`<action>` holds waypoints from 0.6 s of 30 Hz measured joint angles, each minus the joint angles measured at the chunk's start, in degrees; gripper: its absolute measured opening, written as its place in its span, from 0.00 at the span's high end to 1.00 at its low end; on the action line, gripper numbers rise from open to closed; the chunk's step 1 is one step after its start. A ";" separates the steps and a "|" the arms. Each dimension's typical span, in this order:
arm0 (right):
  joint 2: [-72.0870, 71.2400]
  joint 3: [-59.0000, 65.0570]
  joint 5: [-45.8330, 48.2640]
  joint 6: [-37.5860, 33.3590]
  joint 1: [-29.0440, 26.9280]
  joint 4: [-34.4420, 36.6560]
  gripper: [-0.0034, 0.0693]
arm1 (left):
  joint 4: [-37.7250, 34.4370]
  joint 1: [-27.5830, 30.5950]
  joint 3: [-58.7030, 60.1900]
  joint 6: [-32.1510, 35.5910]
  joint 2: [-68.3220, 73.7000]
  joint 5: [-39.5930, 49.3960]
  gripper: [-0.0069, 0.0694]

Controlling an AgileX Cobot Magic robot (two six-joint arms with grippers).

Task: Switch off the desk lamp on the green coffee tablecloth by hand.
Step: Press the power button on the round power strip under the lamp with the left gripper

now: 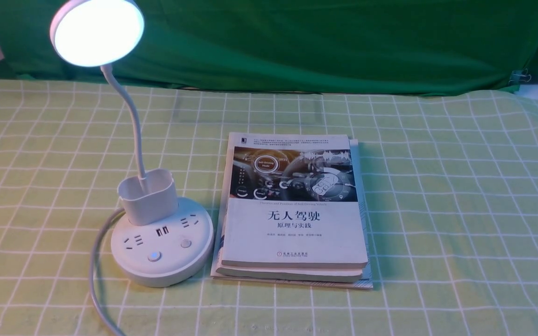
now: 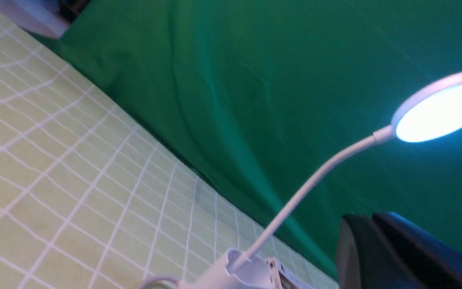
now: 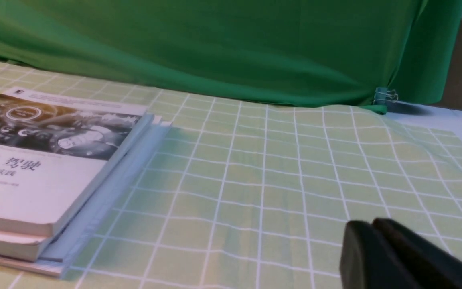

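Reading the front view as a clock face, the desk lamp (image 1: 161, 270) stands upright at 8 o'clock on the green coffee tablecloth (image 1: 437, 210), its disc head (image 1: 97, 32) glowing near 10 o'clock. The bendable neck (image 1: 133, 121) rises from the cup-like holder (image 1: 147, 205), and the cord (image 1: 93, 270) curves down toward 7 o'clock. On the round base, the left button looks bluish-white, the other duller. The left gripper (image 2: 373, 218), seen in its wrist view, has its fingertips together, closed, with nothing visible between them. Just beside the base, at its 3 o'clock, lies a stack of books (image 1: 294, 233), cover up. The right gripper (image 3: 371, 224) is likewise closed, holding nothing visible. The dark green cloth (image 1: 320, 46) hangs across 12 o'clock, with a metal clip (image 1: 521, 76) at 2 o'clock.
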 joint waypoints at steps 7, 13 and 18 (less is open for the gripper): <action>0.00 0.00 0.00 0.01 0.00 0.00 0.91 | 5.94 0.00 -19.08 11.04 22.07 25.79 0.90; 0.00 0.00 0.00 0.07 0.00 0.00 0.91 | 8.47 -6.30 -28.39 16.99 42.20 35.86 0.90; 0.00 0.00 0.00 0.07 0.00 0.00 0.91 | 14.02 -19.17 -32.64 15.95 54.14 38.15 0.90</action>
